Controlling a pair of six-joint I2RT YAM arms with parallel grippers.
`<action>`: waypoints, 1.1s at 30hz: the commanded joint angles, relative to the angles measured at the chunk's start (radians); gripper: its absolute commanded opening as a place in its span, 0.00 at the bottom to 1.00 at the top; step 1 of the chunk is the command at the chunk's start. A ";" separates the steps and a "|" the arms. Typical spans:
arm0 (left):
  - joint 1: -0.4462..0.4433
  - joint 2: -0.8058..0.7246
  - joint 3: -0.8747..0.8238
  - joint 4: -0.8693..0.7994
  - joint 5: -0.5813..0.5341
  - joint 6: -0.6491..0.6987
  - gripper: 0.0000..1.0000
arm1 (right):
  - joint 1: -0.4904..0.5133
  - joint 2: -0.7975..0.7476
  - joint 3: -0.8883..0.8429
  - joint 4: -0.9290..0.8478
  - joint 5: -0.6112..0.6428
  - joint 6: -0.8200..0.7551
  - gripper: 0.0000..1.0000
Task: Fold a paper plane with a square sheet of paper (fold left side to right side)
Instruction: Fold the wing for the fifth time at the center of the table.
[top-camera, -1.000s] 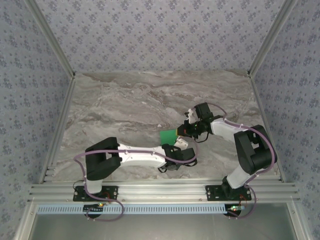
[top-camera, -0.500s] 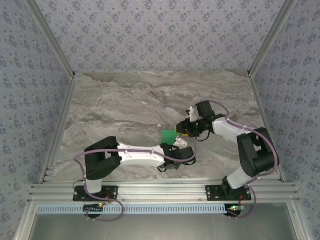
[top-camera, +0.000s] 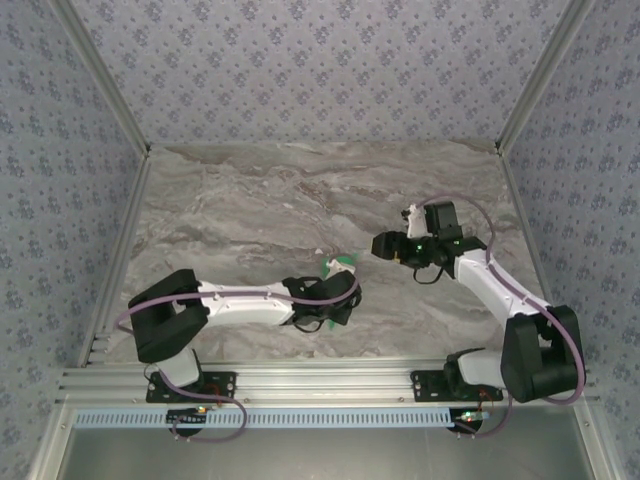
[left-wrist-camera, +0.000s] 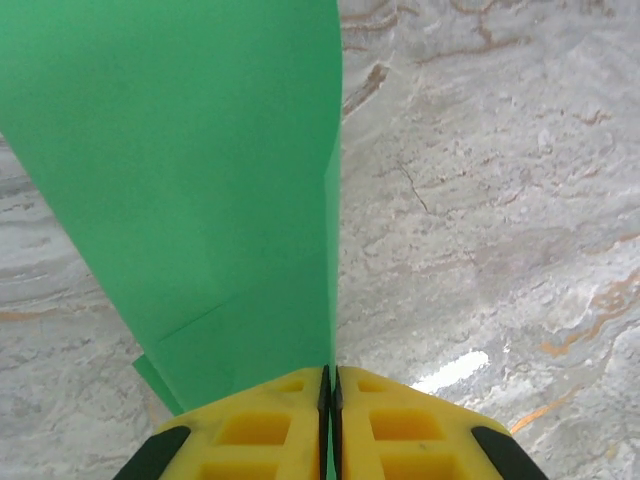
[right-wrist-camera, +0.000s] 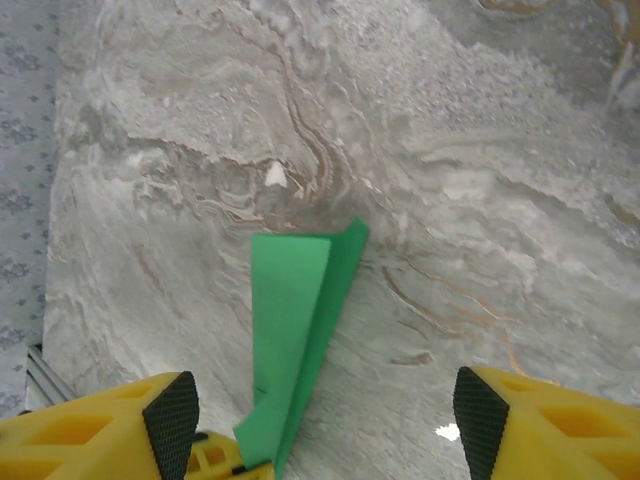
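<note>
Pinches green paper (left-wrist-camera: 200, 150) in the left claw (left-wrist-camera: 331, 385), near end cut off at 6 o'clock. Shows the right claw (right-wrist-camera: 322, 410) apart.

White-linked arms (top-camera: 245, 300) carry black joints (top-camera: 540, 355), lilac cables (top-camera: 240, 291) and yellow fingers (left-wrist-camera: 260, 440)

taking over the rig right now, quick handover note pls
Left gripper: shut on the paper, pinching it partway along.
Right gripper: open, apart from the paper, holding nothing.
Paper: sticks out from that grip over the table, near its middle.
Done: folded into a narrow, layered wedge with visible creases.
Left: not yet a slim dart. It probably needs more folds, with the right gripper taking a free end.
</note>
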 joint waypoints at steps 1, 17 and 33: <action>0.019 -0.018 -0.037 0.135 0.089 -0.036 0.11 | -0.008 -0.014 -0.033 -0.039 0.011 -0.044 0.73; 0.138 -0.031 -0.224 0.490 0.287 -0.140 0.09 | 0.005 0.015 -0.151 0.121 -0.110 -0.029 0.74; 0.223 -0.051 -0.385 0.773 0.433 -0.240 0.07 | 0.129 0.128 -0.177 0.315 -0.109 0.064 0.71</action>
